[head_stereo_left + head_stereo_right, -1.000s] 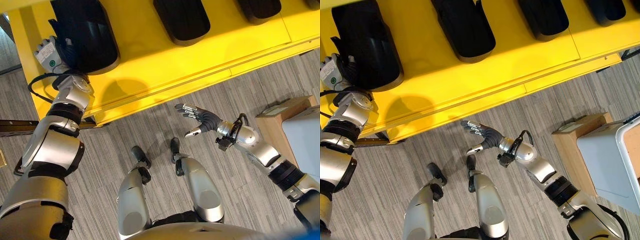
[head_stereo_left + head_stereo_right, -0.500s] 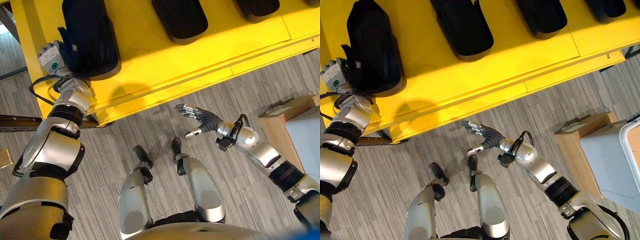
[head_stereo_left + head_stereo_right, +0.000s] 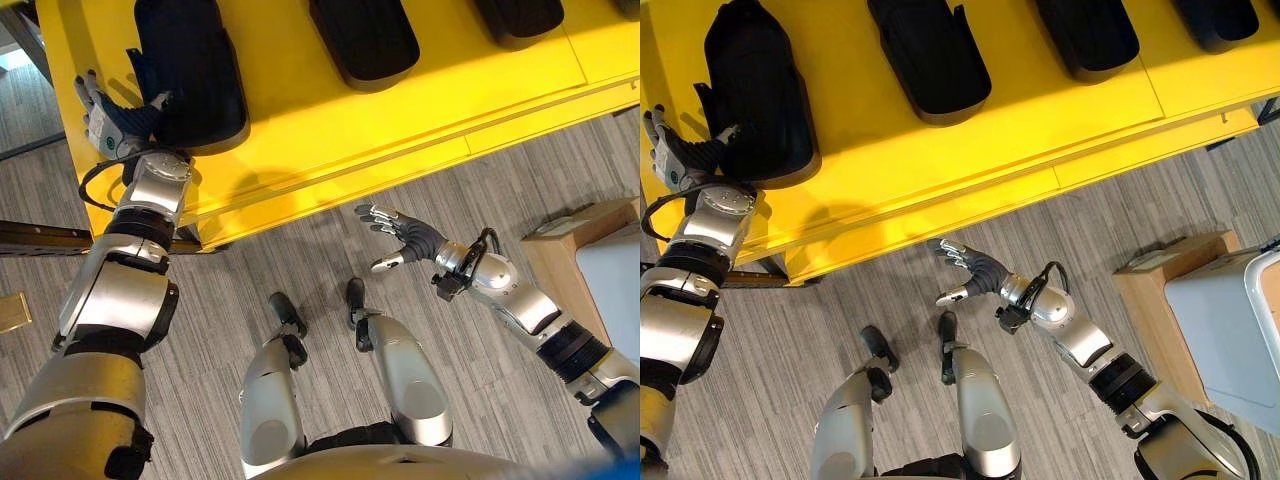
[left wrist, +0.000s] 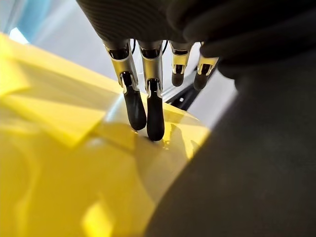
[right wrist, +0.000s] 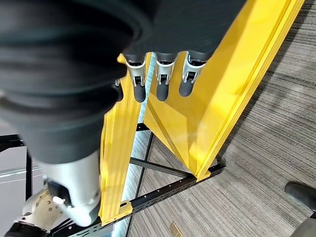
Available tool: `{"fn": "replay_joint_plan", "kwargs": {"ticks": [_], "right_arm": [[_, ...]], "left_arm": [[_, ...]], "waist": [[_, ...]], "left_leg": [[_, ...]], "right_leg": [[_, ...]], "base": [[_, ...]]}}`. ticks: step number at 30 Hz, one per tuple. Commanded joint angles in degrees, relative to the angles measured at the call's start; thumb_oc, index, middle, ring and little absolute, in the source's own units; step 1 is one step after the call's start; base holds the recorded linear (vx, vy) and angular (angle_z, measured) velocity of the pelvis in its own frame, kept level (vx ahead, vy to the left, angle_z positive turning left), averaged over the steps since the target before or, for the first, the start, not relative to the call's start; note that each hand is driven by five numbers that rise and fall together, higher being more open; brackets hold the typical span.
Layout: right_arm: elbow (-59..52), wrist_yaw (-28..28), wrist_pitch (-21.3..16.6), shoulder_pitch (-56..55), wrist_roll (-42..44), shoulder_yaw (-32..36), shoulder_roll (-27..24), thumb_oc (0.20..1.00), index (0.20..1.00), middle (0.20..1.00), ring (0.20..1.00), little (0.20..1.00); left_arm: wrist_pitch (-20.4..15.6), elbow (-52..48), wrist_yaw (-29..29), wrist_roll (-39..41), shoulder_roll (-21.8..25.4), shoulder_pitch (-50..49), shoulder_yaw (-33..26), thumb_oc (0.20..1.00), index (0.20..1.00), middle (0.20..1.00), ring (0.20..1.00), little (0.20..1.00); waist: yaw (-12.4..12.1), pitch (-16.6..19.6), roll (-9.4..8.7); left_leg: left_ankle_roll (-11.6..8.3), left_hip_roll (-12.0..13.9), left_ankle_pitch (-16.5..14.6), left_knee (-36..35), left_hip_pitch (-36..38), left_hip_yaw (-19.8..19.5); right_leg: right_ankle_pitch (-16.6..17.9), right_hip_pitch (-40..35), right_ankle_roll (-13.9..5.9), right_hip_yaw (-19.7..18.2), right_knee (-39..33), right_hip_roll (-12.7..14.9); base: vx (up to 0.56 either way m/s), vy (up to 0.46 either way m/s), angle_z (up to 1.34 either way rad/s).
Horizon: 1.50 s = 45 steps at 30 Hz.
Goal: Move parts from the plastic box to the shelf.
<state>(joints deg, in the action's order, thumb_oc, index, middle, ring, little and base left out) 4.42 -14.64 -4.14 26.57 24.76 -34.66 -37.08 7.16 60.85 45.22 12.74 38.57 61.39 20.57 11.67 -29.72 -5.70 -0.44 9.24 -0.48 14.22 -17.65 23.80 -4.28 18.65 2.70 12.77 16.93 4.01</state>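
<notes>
A black moulded part [image 3: 190, 70] lies on the yellow shelf [image 3: 320, 130] near its left end. My left hand [image 3: 112, 118] is open just beside the part's near left edge, fingers spread over the shelf's corner and thumb pointing toward the part. In the left wrist view its straight fingers [image 4: 148, 113] hover over the yellow surface [image 4: 59, 148]. My right hand [image 3: 402, 236] hangs open and empty above the floor, in front of the shelf's edge; its fingers [image 5: 160, 84] are straight. The pale plastic box [image 3: 1230, 330] stands at the far right.
Three more black parts [image 3: 365, 40] [image 3: 520, 15] [image 3: 1215, 20] lie in a row along the shelf to the right. A brown carton [image 3: 570, 235] sits on the floor beside the plastic box. A black metal frame [image 5: 168, 190] carries the shelf.
My left hand has risen a little beside the black part, its fingers now spread open; the part stays on the shelf. The view has shifted slightly. My right hand has not moved.
</notes>
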Motion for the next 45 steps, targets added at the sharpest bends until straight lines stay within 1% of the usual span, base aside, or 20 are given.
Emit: {"fn": "replay_joint_plan", "kwargs": {"ticks": [1,4,7,12,13,17,24,28,30,31,32,37,40,44,45], "right_arm": [[-1.99,0.37,-2.47,-2.21,-0.72,1.27,-0.11,1.000,1.000,1.000,1.000,1.000],[-2.54,0.29,-2.20,-2.80,-1.04,1.39,0.13,1.000,1.000,1.000,1.000,1.000],[-2.90,0.25,-2.18,-3.16,-1.11,1.41,0.28,1.000,1.000,1.000,1.000,1.000],[-3.59,0.67,-2.61,-4.05,-0.93,1.43,0.14,1.000,1.000,1.000,1.000,1.000],[-3.92,0.63,-2.49,-4.28,-0.99,1.60,0.17,1.000,1.000,1.000,1.000,1.000],[-4.54,0.78,-2.64,-5.46,-1.23,1.99,0.19,1.000,1.000,1.000,1.000,1.000],[-4.54,1.45,-3.32,-6.60,-1.66,1.64,0.67,1.000,1.000,1.000,1.000,1.000],[-4.95,1.63,-3.43,-7.17,-1.70,1.64,0.73,1.000,1.000,1.000,1.000,1.000],[-5.40,1.71,-3.98,-8.28,-1.92,1.90,0.69,1.000,1.000,1.000,1.000,1.000],[-5.42,1.72,-4.01,-8.34,-1.94,1.93,0.71,1.000,1.000,1.000,1.000,1.000],[-5.45,1.73,-4.25,-8.69,-2.03,1.99,0.76,1.000,1.000,1.000,1.000,1.000],[-5.08,1.43,-5.34,-9.89,-2.17,2.37,0.72,1.000,1.000,1.000,1.000,1.000],[-4.92,1.71,-6.28,-11.47,-2.73,2.57,1.25,1.000,1.000,1.000,1.000,1.000],[-4.62,1.60,-6.91,-12.35,-3.08,2.74,1.56,1.000,1.000,1.000,1.000,1.000],[-4.61,2.03,-7.43,-12.96,-3.45,2.80,1.90,1.000,1.000,1.000,1.000,1.000]], "left_arm": [[-2.79,0.14,-2.25,4.58,-1.45,-6.13,-3.28,1.000,1.000,1.000,1.000,1.000],[-4.88,-0.72,-2.33,7.49,-2.81,-7.48,-4.46,1.000,1.000,1.000,1.000,1.000],[-5.84,-1.80,-1.62,6.77,-3.69,-8.52,-4.79,1.000,1.000,1.000,1.000,1.000],[-6.95,-3.66,-1.83,8.23,-4.43,-9.83,-5.11,1.000,1.000,1.000,1.000,1.000],[-7.57,-4.51,-1.22,7.60,-4.81,-10.38,-5.15,1.000,1.000,1.000,1.000,1.000],[-9.12,-7.35,1.36,10.01,-5.68,-12.01,-6.17,1.000,1.000,1.000,1.000,1.000],[-9.61,-8.86,1.40,10.97,-6.63,-13.07,-6.64,1.000,1.000,1.000,1.000,1.000],[-10.74,-9.83,0.81,9.46,-7.10,-14.16,-6.36,1.000,1.000,1.000,1.000,1.000],[-11.90,-12.17,0.26,6.39,-7.59,-15.87,-5.39,1.000,1.000,1.000,1.000,1.000],[-12.00,-12.38,0.31,6.19,-7.65,-16.02,-5.30,1.000,1.000,1.000,1.000,1.000],[-12.32,-13.49,0.58,4.14,-7.95,-16.81,-4.75,1.000,1.000,1.000,1.000,1.000],[-14.16,-16.66,0.22,0.92,-8.31,-19.29,-3.56,1.000,1.000,1.000,1.000,1.000],[-15.26,-20.10,0.01,-1.93,-9.64,-21.89,-2.25,1.000,1.000,1.000,1.000,1.000],[-15.79,-22.39,-0.42,-3.29,-10.59,-23.84,-1.27,1.000,1.000,1.000,1.000,1.000],[-15.61,-24.76,-0.65,-4.57,-11.18,-25.40,-0.16,1.000,1.000,1.000,1.000,1.000]], "waist": [[-0.33,3.00,-1.41],[-0.29,3.12,-1.62],[-0.27,3.20,-1.76],[-0.33,3.26,-1.87],[-0.41,3.27,-1.97],[-0.66,3.26,-1.97],[-0.93,3.37,-2.05],[-1.11,3.48,-2.12],[-1.44,3.61,-2.13],[-1.47,3.62,-2.13],[-1.65,3.60,-2.14],[-2.17,3.67,-2.06],[-2.80,3.73,-2.06],[-3.32,3.75,-2.05],[-3.70,3.74,-2.17]], "left_leg": [[-9.19,8.62,4.53,4.73,0.30,-3.02],[-9.16,8.73,4.35,4.51,0.82,-2.74],[-9.23,8.82,4.55,4.26,1.22,-2.55],[-9.27,9.00,4.71,4.14,1.63,-2.23],[-9.25,9.03,4.65,4.10,1.71,-2.18],[-9.21,9.14,4.65,4.16,2.06,-2.11],[-9.27,9.20,4.62,3.98,2.70,-1.88],[-9.22,9.20,4.59,3.97,3.00,-1.75],[-9.06,9.09,4.54,3.77,3.44,-1.65],[-9.04,9.07,4.54,3.76,3.45,-1.66],[-8.99,9.07,4.56,3.73,3.56,-1.67],[-8.82,9.02,4.51,3.82,3.69,-1.74],[-8.70,8.80,4.39,3.75,3.81,-1.99],[-8.67,8.71,4.45,3.71,3.84,-2.25],[-8.58,8.66,4.35,3.69,3.84,-2.40]], "right_leg": [[0.80,0.29,-5.92,0.19,-1.08,2.26],[0.69,-0.10,-5.91,0.26,-1.17,2.17],[0.66,-0.38,-5.86,0.25,-1.30,2.05],[0.62,-0.76,-5.81,0.32,-1.45,1.92],[0.63,-0.91,-5.80,0.38,-1.53,1.93],[0.51,-1.44,-5.73,0.62,-1.69,1.96],[0.48,-2.27,-5.78,1.03,-2.13,2.00],[0.53,-2.76,-5.77,1.18,-2.40,1.98],[0.68,-3.28,-5.83,1.42,-2.77,1.99],[0.70,-3.31,-5.83,1.42,-2.80,1.98],[0.72,-3.56,-5.82,1.51,-2.97,1.99],[0.83,-3.93,-5.86,1.71,-3.12,2.06],[1.06,-4.51,-6.02,2.03,-3.64,2.10],[1.24,-4.99,-6.12,2.28,-4.04,2.09],[1.43,-5.41,-6.19,2.46,-4.43,2.10]], "base": [[0.03,-0.031,0.01],[0.02,-0.015,0.04],[0.01,-0.008,0.02],[0.00,0.000,0.00],[0.00,0.000,0.00],[0.00,0.000,0.00],[0.00,0.000,0.00],[0.00,0.000,0.00],[0.00,0.000,0.00],[0.00,0.000,0.00],[0.00,0.000,0.00],[0.00,0.000,0.00],[0.00,0.000,0.00],[0.00,-0.018,0.10],[0.00,-0.027,0.10]]}}
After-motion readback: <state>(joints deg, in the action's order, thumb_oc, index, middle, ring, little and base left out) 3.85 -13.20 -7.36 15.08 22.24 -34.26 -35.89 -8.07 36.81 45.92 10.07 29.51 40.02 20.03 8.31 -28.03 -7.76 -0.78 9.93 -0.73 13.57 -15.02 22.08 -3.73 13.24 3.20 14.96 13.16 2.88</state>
